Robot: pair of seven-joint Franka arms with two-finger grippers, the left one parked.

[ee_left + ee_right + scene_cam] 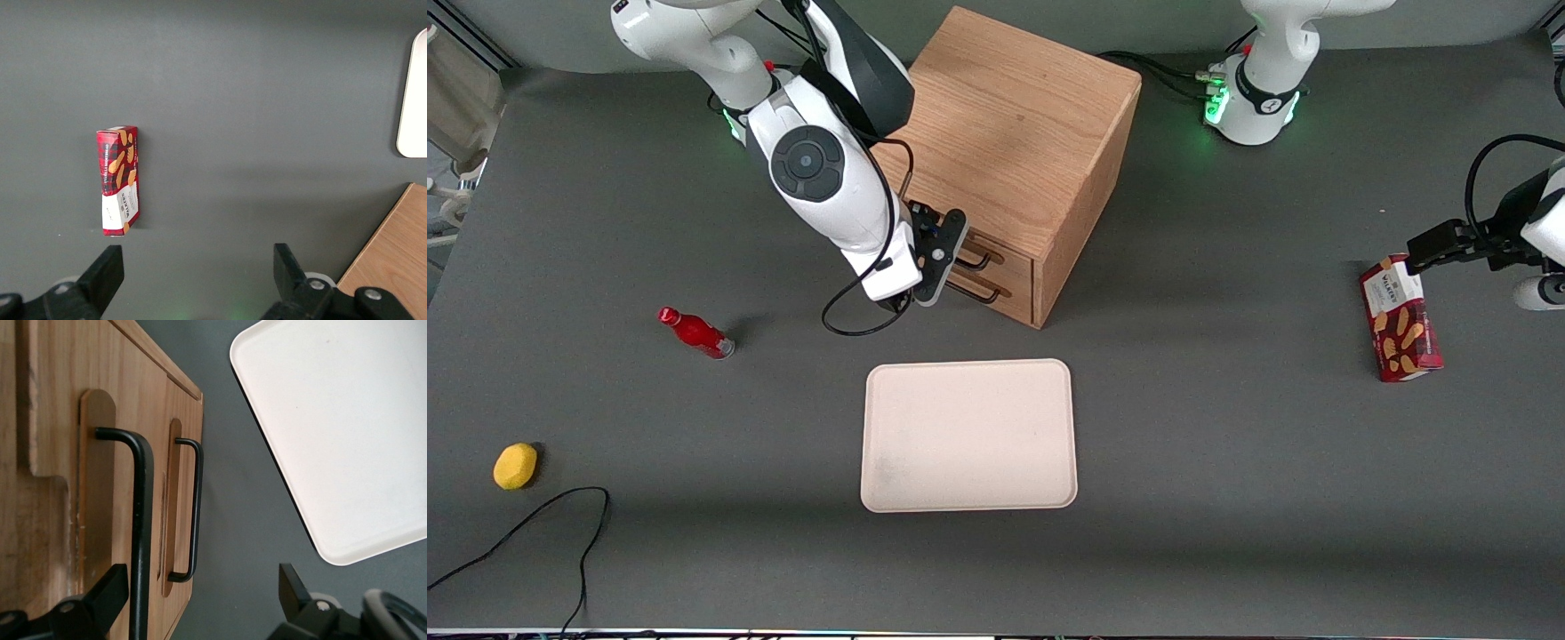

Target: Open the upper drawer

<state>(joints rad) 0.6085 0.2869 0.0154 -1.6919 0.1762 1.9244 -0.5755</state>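
tool is right at the front of the upper drawer, fingers spread apart around its black handle, drawer looks closed

Your right arm reaches down from its base and slants toward the front camera, the white forearm sloping and the wrist bent so that the gripper points nearly straight down at the cabinet front. In the wrist view you see its two black fingers spread wide apart, the upper drawer's handle running between them, close beside one finger. Whether that finger touches the bar you probably cannot tell from here. Nothing is clamped.
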